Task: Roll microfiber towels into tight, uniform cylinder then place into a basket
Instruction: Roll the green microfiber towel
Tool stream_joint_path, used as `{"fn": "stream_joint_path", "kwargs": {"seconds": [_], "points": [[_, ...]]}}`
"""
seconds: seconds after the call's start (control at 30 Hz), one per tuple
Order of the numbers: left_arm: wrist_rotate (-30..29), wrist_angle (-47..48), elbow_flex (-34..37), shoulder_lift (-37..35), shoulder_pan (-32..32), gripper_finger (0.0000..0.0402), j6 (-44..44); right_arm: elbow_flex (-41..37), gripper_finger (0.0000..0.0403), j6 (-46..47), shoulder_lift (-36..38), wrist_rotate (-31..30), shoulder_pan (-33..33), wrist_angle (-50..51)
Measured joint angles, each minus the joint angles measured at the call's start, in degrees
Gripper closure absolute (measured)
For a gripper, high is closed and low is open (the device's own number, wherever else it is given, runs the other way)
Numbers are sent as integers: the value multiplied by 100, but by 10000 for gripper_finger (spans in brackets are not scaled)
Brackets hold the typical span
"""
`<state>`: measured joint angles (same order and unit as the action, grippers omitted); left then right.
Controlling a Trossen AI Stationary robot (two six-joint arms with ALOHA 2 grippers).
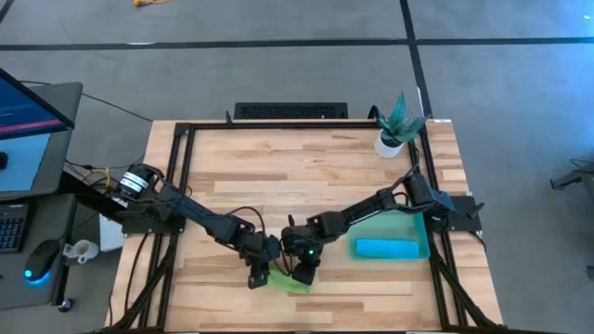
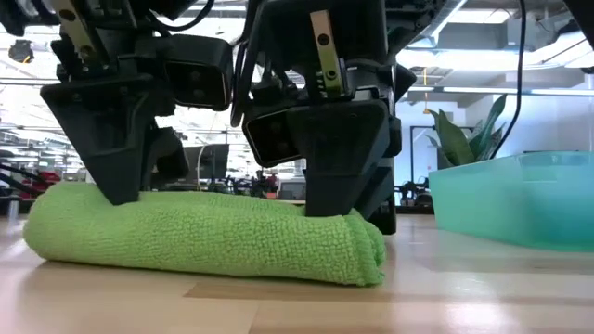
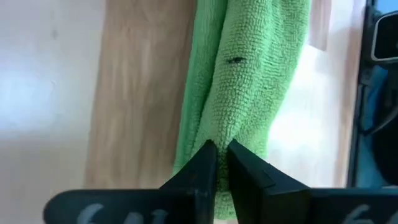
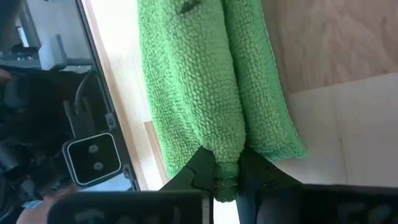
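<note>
The lime green towel (image 2: 204, 237) lies rolled into a thick cylinder on the wooden table near its front edge, running left to right. My left gripper (image 1: 260, 276) is shut on its left end, and my right gripper (image 1: 304, 271) is shut on its right end; both come down on it from above. The sky blue towel (image 1: 385, 249) lies rolled up inside the teal basket (image 1: 419, 243) to the right. My left gripper pinches a ridge of cloth (image 3: 221, 138) on top of the roll's left end between its two fingertips. The fingers slant down from above and lie across the roll, which rests on the table. My right gripper pinches a small bunch of cloth (image 4: 227, 182) at the roll's right end between its fingertips. It also slants down from above, fingers across the roll, whose underside stays on the table.
A potted plant (image 1: 397, 125) stands at the far right corner. Black frame rails (image 1: 182, 176) run along the table's edges. The basket's wall (image 2: 501, 199) rises just right of the roll. Bare wood (image 1: 278, 176) spreads over the far half of the table.
</note>
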<state>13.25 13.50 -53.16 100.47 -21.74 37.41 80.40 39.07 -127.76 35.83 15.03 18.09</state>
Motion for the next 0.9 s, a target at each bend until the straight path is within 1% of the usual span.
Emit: {"fn": "stream_joint_path", "kwargs": {"seconds": [0.1,0.2,0.3,0.4,0.7,0.8,0.9], "points": [[-79,38,-1,-2,3,359,-209,0,356,61,6,-119,0,23],[-113,64,1,-2,7,329,-375,0,356,101,11,-169,0,31],[25,69,1,-4,15,301,-518,2,356,103,13,-222,4,39],[40,69,1,-4,13,284,-642,4,356,105,20,-343,11,50],[44,211,-3,-81,-44,276,-742,13,356,113,24,-547,97,8],[40,338,1,-277,-79,275,-744,17,356,116,28,-612,129,-25],[-168,488,1,-585,-113,275,-750,17,356,116,28,-614,138,-38]]}}
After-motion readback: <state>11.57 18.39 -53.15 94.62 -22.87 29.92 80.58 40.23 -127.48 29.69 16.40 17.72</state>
